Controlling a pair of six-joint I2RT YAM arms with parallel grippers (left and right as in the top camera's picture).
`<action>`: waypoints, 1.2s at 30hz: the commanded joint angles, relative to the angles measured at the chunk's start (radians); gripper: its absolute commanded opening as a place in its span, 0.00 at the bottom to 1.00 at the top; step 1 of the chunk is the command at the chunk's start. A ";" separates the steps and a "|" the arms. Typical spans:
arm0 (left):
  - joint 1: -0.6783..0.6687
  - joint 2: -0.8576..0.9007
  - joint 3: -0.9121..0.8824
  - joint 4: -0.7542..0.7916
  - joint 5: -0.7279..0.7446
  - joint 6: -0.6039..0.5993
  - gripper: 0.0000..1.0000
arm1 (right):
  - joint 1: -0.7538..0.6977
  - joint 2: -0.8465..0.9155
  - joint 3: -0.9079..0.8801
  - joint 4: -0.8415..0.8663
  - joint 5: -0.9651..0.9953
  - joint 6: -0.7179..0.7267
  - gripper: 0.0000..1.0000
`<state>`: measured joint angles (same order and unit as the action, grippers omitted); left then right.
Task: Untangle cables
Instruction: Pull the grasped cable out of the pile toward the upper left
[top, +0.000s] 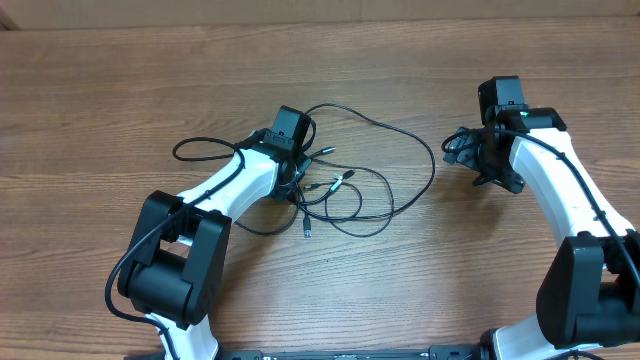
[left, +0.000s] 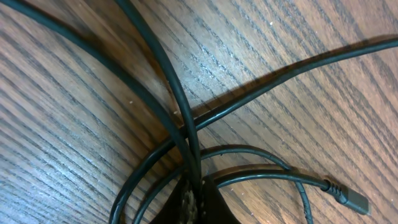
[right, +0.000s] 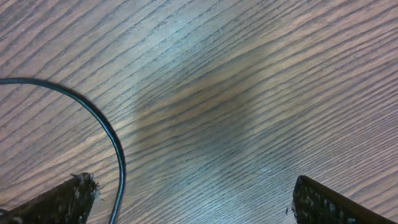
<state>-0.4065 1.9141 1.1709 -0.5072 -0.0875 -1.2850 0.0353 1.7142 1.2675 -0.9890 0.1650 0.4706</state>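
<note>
While left end effector (left: 199, 208) clamps the cables (left: 189, 124), right end effector (right: 193, 199) gapes over table (right: 249, 93) — 1 loop alongside.

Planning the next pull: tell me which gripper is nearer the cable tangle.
Left. The left gripper sits in the cable tangle, jaws shut on strands; the right gripper stands open off to its right.

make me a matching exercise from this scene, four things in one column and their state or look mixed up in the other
Things:
1. left gripper
2. right gripper
3. cables
4. table

States:
a. open wide, off to one side of the tangle
b. brown wood grain
c. shut, pinching strands in the tangle
d. thin, black, looped and crossing one another

Pairs: 1-c, 2-a, 3-d, 4-b
</note>
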 joint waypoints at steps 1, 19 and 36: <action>-0.004 0.006 -0.008 0.011 0.006 0.053 0.04 | 0.002 0.005 -0.005 0.001 0.014 -0.001 1.00; 0.031 -0.214 0.008 0.032 0.267 0.320 0.04 | 0.002 0.005 -0.005 0.001 0.014 0.000 1.00; 0.066 -0.471 0.008 0.074 0.532 0.736 0.04 | 0.002 0.005 -0.005 0.001 0.014 0.000 1.00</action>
<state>-0.3447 1.4635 1.1709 -0.4129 0.4156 -0.6460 0.0353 1.7142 1.2675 -0.9886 0.1650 0.4706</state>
